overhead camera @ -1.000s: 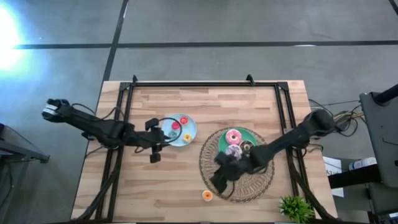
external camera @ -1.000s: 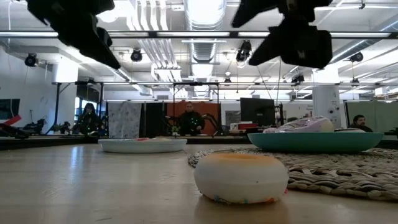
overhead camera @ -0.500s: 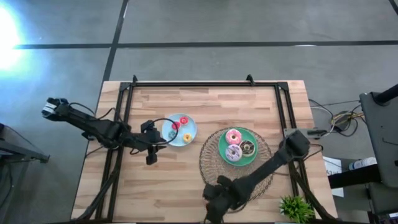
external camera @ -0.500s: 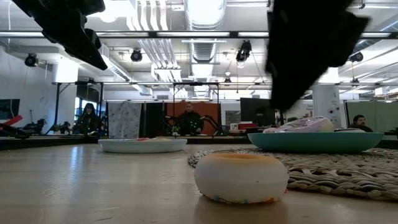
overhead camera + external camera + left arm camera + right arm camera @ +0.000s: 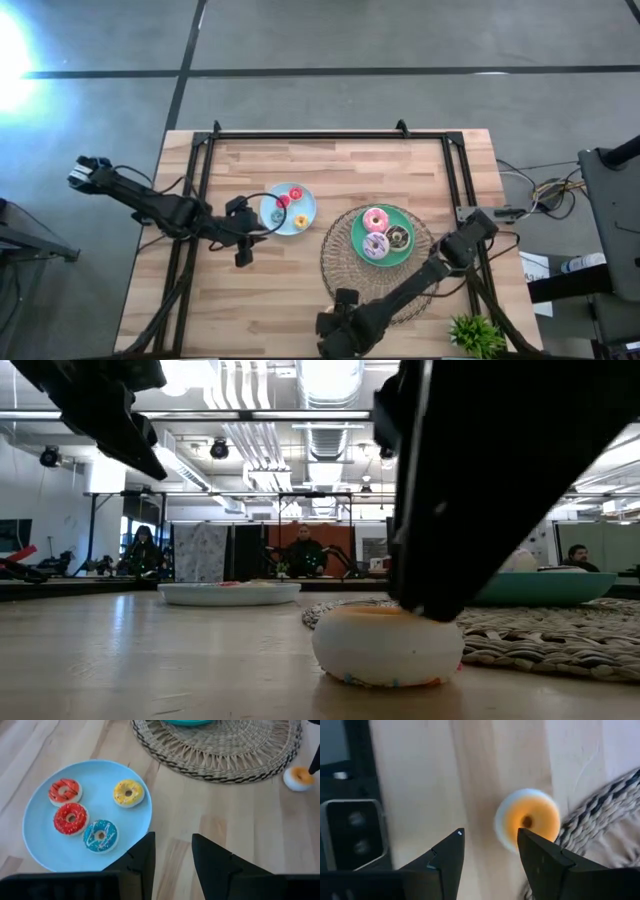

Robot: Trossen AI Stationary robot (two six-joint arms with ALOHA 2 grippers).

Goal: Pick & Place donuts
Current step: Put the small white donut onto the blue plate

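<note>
Grey concrete floor (image 5: 400, 40) surrounds the table; ceiling lights (image 5: 325, 375) glow overhead.

- The small ring donut with orange icing on a pale cream body (image 5: 527, 821), just past the right pincer's (image 5: 487, 851) dark fingertips, shows tiny coloured specks along its base in the low view.
- The round woven wicker mat (image 5: 225, 745) is straw-tan with darker braided edging.
- The round light-blue plate (image 5: 45, 845), ahead of the left pincer (image 5: 172, 851), carries a yellow mini donut (image 5: 128, 793), a red sprinkled one (image 5: 70, 818), a red one striped dark (image 5: 65, 791), and a teal one drizzled white (image 5: 100, 835).
- The round green plate (image 5: 358, 232) bears a pink-iced donut (image 5: 376, 220), a lilac-iced donut (image 5: 375, 244) and a dark brown-iced donut (image 5: 398, 238).
- The table top (image 5: 300, 300) is light wood in planked strips.
</note>
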